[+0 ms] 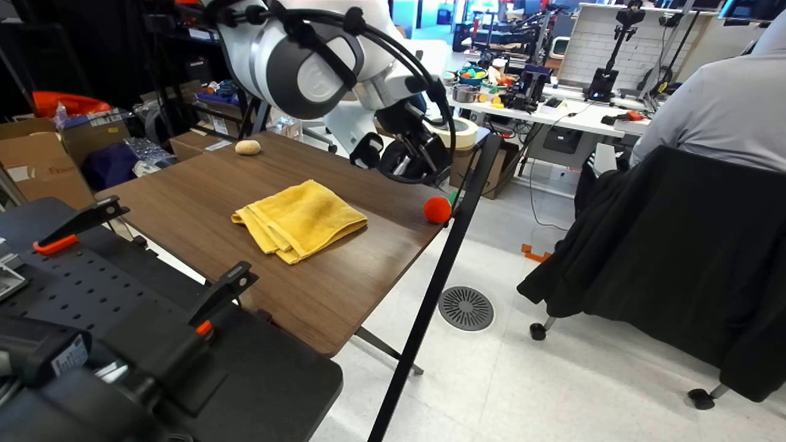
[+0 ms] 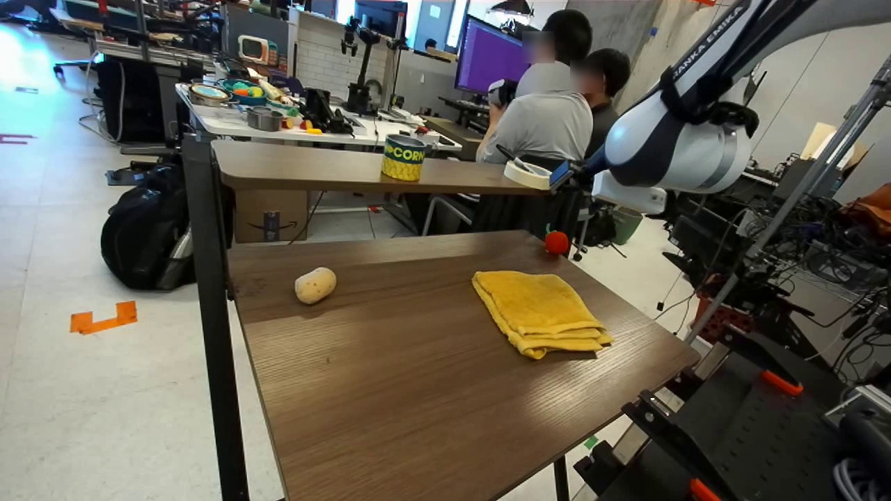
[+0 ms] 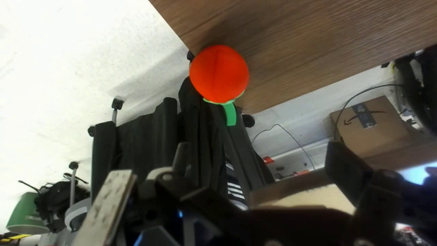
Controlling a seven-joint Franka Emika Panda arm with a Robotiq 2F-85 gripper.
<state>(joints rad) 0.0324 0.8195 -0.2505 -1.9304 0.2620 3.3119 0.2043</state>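
My gripper (image 1: 405,164) is open, its fingers wide apart in the wrist view (image 3: 261,155). It is nearest to a cream tape roll, which shows in both exterior views (image 1: 462,131) (image 2: 527,175) at the end of a raised wooden shelf (image 2: 299,164). Part of the roll shows between the fingers in the wrist view (image 3: 309,201); I cannot tell whether they touch it. A red ball-like toy with a green stem (image 3: 218,73) sits at the table's corner below, also in both exterior views (image 1: 437,210) (image 2: 556,243).
A folded yellow cloth (image 1: 304,220) and a potato (image 2: 315,285) lie on the brown table (image 2: 390,396). A corn can (image 2: 403,158) stands on the shelf. A black post (image 1: 424,301) rises by the table. A black cart (image 2: 766,410) with clamps adjoins it. A person sits nearby (image 1: 724,110).
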